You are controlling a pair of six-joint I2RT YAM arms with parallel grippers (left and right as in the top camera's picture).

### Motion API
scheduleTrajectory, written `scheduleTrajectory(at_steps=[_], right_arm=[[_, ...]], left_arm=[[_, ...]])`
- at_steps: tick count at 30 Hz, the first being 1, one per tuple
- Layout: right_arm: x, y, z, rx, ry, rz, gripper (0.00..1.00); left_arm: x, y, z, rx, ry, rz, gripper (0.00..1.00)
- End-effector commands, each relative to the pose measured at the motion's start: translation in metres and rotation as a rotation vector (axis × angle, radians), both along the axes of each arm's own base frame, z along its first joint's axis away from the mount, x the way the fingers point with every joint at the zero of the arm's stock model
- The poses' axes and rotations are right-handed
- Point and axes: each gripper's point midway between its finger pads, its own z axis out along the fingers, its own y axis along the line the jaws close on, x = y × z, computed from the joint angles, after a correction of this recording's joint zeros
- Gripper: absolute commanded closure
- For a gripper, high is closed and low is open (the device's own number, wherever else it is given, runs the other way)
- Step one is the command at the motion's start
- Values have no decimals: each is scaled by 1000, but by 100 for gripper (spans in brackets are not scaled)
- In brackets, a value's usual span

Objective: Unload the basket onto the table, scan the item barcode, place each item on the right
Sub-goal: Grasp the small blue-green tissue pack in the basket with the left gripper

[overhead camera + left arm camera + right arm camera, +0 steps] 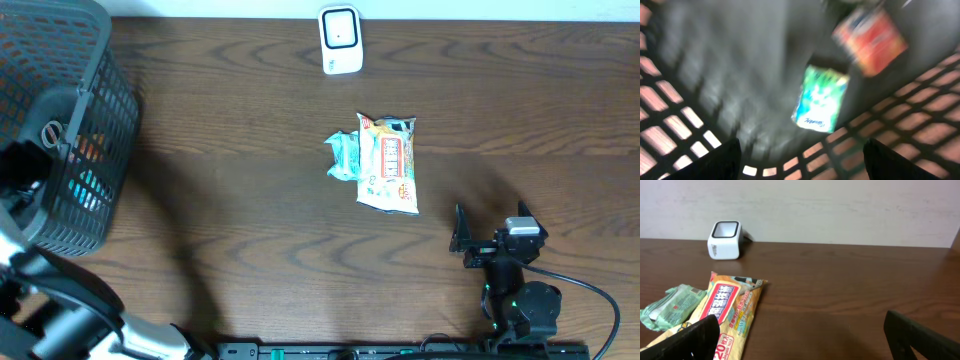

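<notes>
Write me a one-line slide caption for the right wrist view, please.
Open right gripper faces a snack bag, a green packet and a white scanner on the wooden table.

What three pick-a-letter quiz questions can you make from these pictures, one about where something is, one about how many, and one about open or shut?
1. Where is the white scanner?
A. Near the far edge of the table, beyond the packets.
B. Inside the basket.
C. In a gripper.

2. How many packets lie in the middle of the table?
A. One.
B. Two.
C. Four.

3. How is the right gripper?
A. Shut on a packet.
B. Shut on nothing.
C. Open and empty.

Answers:
1 A, the overhead view shows it standing alone near the far edge.
2 B, a green packet and a yellow bag lie side by side.
3 C, its fingers stand wide apart with only bare table between them.
</notes>
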Motion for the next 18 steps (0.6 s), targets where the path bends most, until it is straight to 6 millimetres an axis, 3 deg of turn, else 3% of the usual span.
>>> scheduleTrajectory(at_steps=[1, 8, 16, 18], right_arm=[[0, 0, -1, 2, 2, -1, 1], [0, 0, -1, 2, 2, -1, 1], [0, 0, -1, 2, 2, -1, 1], [0, 0, -1, 2, 2, -1, 1]], left_arm=[[-5, -3, -33, -56, 84, -56, 23], [9, -32, -73, -259, 55, -215, 22], [5, -37, -107, -332, 115, -209, 23], [5, -36, -111, -334, 120, -208, 37]])
